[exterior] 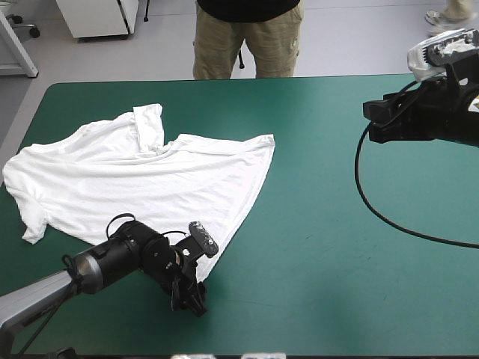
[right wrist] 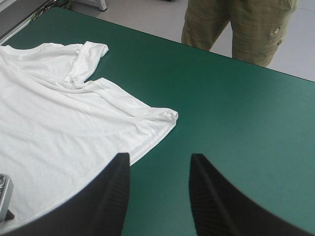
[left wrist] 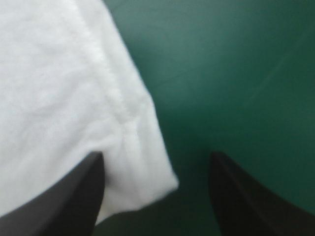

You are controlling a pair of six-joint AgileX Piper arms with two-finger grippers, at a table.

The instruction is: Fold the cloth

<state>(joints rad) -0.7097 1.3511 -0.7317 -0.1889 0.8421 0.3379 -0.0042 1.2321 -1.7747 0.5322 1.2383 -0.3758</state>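
T-shirt (exterior: 142, 179) lies spread, lightly wrinkled, on the desk's (exterior: 337, 247) left half (far sleeve (exterior: 148, 123) folded over); left jaws and right jaws both stand apart.

The white T-shirt (exterior: 135, 187) lies spread nearly flat on the teal-green table (exterior: 314, 247). One short sleeve (exterior: 148, 123) is turned back over the T-shirt's far side, with creases running from there. The left gripper (exterior: 188, 295) is down at the T-shirt's nearest corner, its jaws standing apart. The right gripper (exterior: 378, 120) hangs raised, well apart from the T-shirt, off to its right.
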